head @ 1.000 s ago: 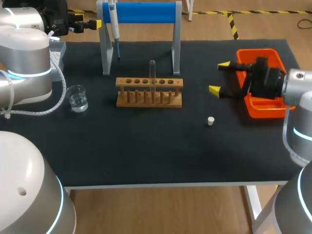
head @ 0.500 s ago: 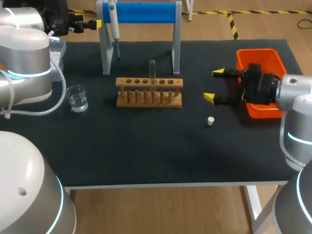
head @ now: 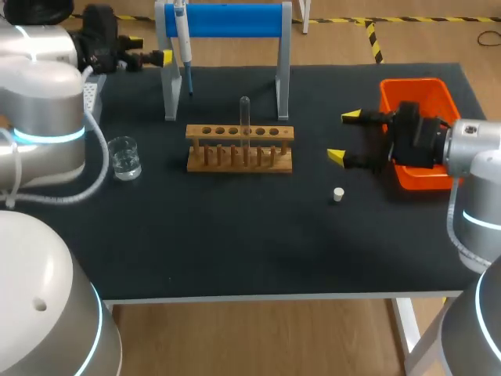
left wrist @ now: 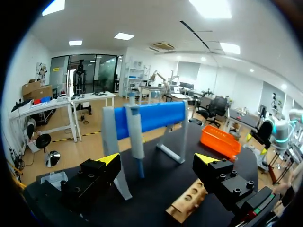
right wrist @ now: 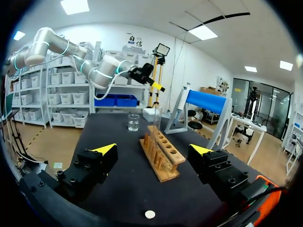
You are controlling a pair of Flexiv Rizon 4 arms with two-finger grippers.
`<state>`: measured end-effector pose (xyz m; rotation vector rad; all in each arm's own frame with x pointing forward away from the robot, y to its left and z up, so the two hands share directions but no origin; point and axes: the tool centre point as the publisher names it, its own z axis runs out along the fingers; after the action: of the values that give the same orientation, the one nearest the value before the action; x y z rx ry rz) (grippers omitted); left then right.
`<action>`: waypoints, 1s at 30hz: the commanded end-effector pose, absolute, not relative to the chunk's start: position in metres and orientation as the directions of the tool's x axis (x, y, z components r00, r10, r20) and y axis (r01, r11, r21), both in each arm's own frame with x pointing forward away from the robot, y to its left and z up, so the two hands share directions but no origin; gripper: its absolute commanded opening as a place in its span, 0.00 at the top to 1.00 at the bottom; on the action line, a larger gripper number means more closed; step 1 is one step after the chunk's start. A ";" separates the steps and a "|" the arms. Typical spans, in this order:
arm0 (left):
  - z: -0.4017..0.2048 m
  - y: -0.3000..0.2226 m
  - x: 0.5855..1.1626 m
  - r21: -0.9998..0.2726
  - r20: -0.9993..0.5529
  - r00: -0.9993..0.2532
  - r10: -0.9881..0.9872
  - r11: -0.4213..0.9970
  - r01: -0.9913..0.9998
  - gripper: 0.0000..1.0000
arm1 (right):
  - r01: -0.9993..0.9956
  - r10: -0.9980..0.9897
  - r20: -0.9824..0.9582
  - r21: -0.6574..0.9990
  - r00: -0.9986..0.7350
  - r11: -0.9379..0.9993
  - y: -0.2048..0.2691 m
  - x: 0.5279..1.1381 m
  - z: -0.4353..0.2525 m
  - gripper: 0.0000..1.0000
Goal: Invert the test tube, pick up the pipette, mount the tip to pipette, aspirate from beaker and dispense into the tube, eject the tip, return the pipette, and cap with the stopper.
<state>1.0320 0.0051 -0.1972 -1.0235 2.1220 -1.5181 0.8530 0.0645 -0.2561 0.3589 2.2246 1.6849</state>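
A clear test tube (head: 245, 119) stands in the wooden rack (head: 239, 149) at mid table. The pipette (head: 182, 35) hangs on the blue-barred stand (head: 223, 19) at the back. My left gripper (head: 153, 48) is open, level with the pipette (left wrist: 136, 137) and just left of it; in its wrist view the pipette is ahead, between the fingers. My right gripper (head: 344, 136) is open and empty, right of the rack, pointing at it. Its own view shows rack (right wrist: 163, 153) and tube (right wrist: 156, 120) ahead. The glass beaker (head: 124, 157) stands left of the rack. The white stopper (head: 338, 194) lies under the right gripper.
An orange tray (head: 419, 94) sits at the right edge, partly under my right wrist. A pale tip box (head: 92, 90) shows at the far left behind my left arm. The front half of the black mat is bare.
My right gripper moved left from over the orange tray towards the rack, then held. My left gripper shifted right, closer to the pipette stand. Both stayed open.
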 end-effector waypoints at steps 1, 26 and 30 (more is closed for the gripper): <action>-0.199 -0.001 0.960 -0.938 0.109 -0.687 -0.719 0.154 -0.310 0.00 | 0.003 0.390 -0.107 0.963 -0.915 0.269 0.064 0.852 -0.256 0.00; -0.244 -0.062 0.850 -0.955 0.045 -0.770 -0.636 0.197 -0.219 0.00 | 0.003 0.390 -0.107 0.963 -0.915 0.269 0.064 0.852 -0.256 0.00; -0.244 -0.062 0.850 -0.955 0.045 -0.770 -0.636 0.197 -0.219 0.00 | 0.003 0.390 -0.107 0.963 -0.915 0.269 0.064 0.852 -0.256 0.00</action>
<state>0.8505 -0.0639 -0.2405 -0.8238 2.1742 -1.5392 0.8530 0.0643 -0.2562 0.3591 2.2230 1.6856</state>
